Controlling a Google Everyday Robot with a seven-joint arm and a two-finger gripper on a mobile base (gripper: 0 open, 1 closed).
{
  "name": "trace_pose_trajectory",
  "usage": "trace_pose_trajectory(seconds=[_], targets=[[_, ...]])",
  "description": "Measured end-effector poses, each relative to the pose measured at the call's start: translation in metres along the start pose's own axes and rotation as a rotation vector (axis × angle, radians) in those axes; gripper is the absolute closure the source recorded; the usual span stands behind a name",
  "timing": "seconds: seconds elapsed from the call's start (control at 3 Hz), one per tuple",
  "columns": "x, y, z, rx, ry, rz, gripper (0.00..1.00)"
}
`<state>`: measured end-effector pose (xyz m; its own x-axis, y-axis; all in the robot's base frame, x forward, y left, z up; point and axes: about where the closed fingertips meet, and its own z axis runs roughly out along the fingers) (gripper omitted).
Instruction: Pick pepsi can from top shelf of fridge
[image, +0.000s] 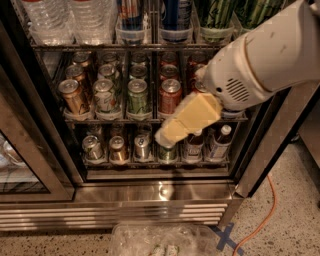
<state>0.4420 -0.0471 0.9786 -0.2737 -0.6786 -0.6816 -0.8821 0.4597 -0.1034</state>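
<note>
The fridge (160, 192) stands open before me, with a dark interior and wire racks. The top shelf (125, 46) runs along the upper edge of the view. Two tall dark blue cans stand on it in clear holders, one on the left (131, 15) and one on the right (176, 14). Only their lower parts show, so I cannot tell which is the pepsi can. My gripper (167, 136), yellowish on a white arm (260, 60), hangs in front of the middle and bottom racks. It is well below the top shelf and holds nothing that I can see.
Water bottles (70, 17) stand top left and green cans (220, 15) top right. Short soda cans (137, 95) fill the middle rack, cans and small bottles (217, 142) the bottom one. The glass door (20, 150) is at left. An orange cable (265, 215), blue tape (226, 237) and a plastic bag (160, 240) lie on the floor.
</note>
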Motion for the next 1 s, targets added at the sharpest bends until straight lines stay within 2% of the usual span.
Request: trace_pose_trajectory(seconds=[0.33,0.67,1.0], targets=[[-0.029,0.012,0.013,0.003,-0.113,0.069,0.0],[-0.029,0.012,0.013,0.003,-0.113,0.069,0.0],[-0.04,0.015,0.027,-0.002,-0.194,0.117,0.0]])
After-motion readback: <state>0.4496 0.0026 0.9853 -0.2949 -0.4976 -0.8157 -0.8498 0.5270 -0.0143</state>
